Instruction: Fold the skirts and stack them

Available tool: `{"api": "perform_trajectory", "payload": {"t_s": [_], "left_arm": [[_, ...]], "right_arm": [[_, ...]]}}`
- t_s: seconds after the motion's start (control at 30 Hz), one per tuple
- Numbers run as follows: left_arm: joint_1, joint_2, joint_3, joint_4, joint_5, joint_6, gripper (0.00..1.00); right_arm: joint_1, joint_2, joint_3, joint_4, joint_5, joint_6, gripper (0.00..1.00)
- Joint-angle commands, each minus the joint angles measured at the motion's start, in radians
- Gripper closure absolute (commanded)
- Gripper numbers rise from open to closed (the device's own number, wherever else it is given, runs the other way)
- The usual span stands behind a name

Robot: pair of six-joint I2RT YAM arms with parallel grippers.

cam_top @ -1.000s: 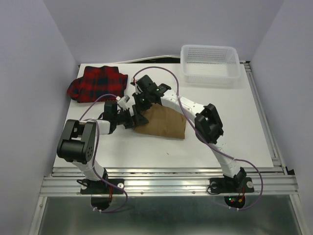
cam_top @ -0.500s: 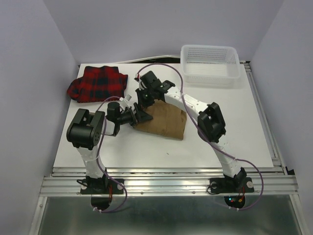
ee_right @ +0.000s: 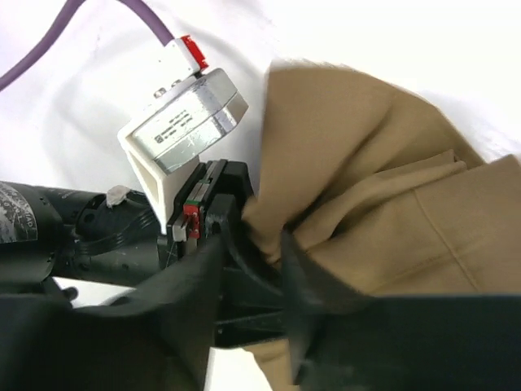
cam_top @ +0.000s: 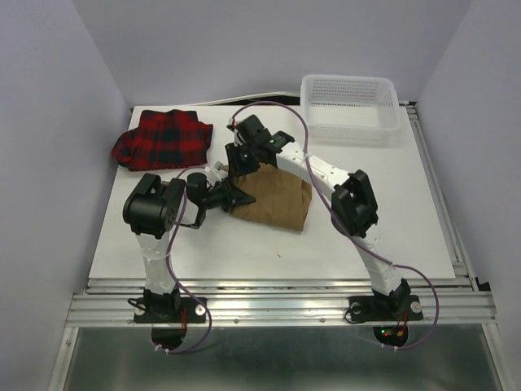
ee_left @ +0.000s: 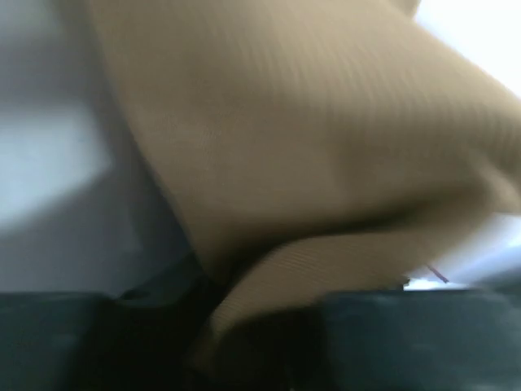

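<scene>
**Obscured.** The left wrist view is blurred and almost filled by the tan skirt (cam_top: 277,202), whose ribbed weave is all that reads clearly there. The fingers appear only as dark shapes along the bottom edge. From above, both wrists crowd over the skirt's left corner and cover the point of contact. The right arm crosses the garment's far edge.

**Markings.** The right wrist view shows a white camera module (ee_right: 183,122) on the left arm. It carries a grey label with small print, too fine to read. White lettering on the black motor housing at the left edge is cut off and also illegible.

**Grippers.** The left gripper (cam_top: 234,195) is closing on the tan skirt. The cloth gathers to a point at its jaws, and a fold runs down between its fingers. The right gripper (cam_top: 240,169) has its jaws slightly parted with tan cloth between them. I cannot tell whether it grips that cloth.

**Location.** The tan skirt lies folded at mid-table (cam_top: 269,244). The plaid skirt (cam_top: 163,140) lies crumpled at the far left corner, well apart from it. The white basket (cam_top: 350,122) stands at the far right.
</scene>
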Motion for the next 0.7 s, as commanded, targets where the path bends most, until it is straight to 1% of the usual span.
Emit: {"api": "perform_trajectory", "payload": {"t_s": [0.0, 0.03, 0.07, 0.1, 0.13, 0.17, 0.2, 0.23, 0.27, 0.3, 0.33, 0.37, 0.4, 0.47, 0.5, 0.67], "left_arm": [[-0.006, -0.064, 0.065, -0.159, -0.098, 0.093, 0.74], [-0.006, -0.084, 0.097, -0.291, -0.12, 0.188, 0.83], [-0.006, -0.126, 0.117, -0.371, -0.184, 0.236, 0.89], [-0.006, -0.145, 0.169, -0.517, -0.207, 0.338, 0.92], [-0.006, -0.16, 0.207, -0.602, -0.234, 0.4, 0.97], [-0.009, -0.179, 0.255, -0.7, -0.345, 0.467, 1.0], [-0.009, -0.179, 0.312, -0.803, -0.393, 0.533, 1.0], [-0.01, -0.176, 0.412, -0.942, -0.44, 0.655, 1.0], [-0.01, -0.168, 0.46, -1.005, -0.553, 0.708, 1.0], [-0.009, -0.167, 0.507, -1.052, -0.592, 0.753, 1.0], [-0.009, -0.162, 0.586, -1.113, -0.622, 0.8, 1.0], [-0.009, -0.158, 0.623, -1.155, -0.654, 0.868, 1.0], [-0.007, -0.148, 0.687, -1.195, -0.698, 0.894, 1.0], [-0.007, -0.138, 0.754, -1.237, -0.737, 0.94, 1.0], [-0.006, -0.129, 0.81, -1.257, -0.757, 0.986, 1.0], [-0.003, -0.085, 0.976, -1.31, -0.826, 1.077, 1.0]], "right_arm": [[-0.005, -0.104, 0.038, 0.062, 0.09, -0.032, 0.55], [-0.027, -0.113, 0.035, 0.062, 0.127, -0.048, 0.35], [-0.038, -0.122, 0.04, 0.062, 0.176, -0.082, 0.3], [-0.048, -0.14, 0.042, 0.062, 0.205, -0.095, 0.19], [-0.061, -0.154, 0.04, 0.063, 0.231, -0.105, 0.13], [-0.093, -0.166, 0.037, 0.069, 0.236, -0.122, 0.1], [-0.11, -0.176, 0.038, 0.07, 0.266, -0.125, 0.08], [-0.143, -0.199, 0.032, 0.073, 0.274, -0.13, 0.03], [-0.157, -0.209, 0.025, 0.077, 0.28, -0.139, 0.0], [-0.171, -0.219, 0.02, 0.079, 0.288, -0.139, 0.0], [-0.185, -0.237, 0.012, 0.082, 0.291, -0.142, 0.0], [-0.209, -0.248, -0.012, 0.085, 0.293, -0.15, 0.0], [-0.219, -0.255, -0.026, 0.091, 0.297, -0.153, 0.0], [-0.234, -0.282, -0.056, 0.099, 0.305, -0.158, 0.0], [-0.246, -0.289, -0.092, 0.103, 0.299, -0.155, 0.0], [-0.255, -0.334, -0.182, 0.135, 0.28, -0.147, 0.0]]}}
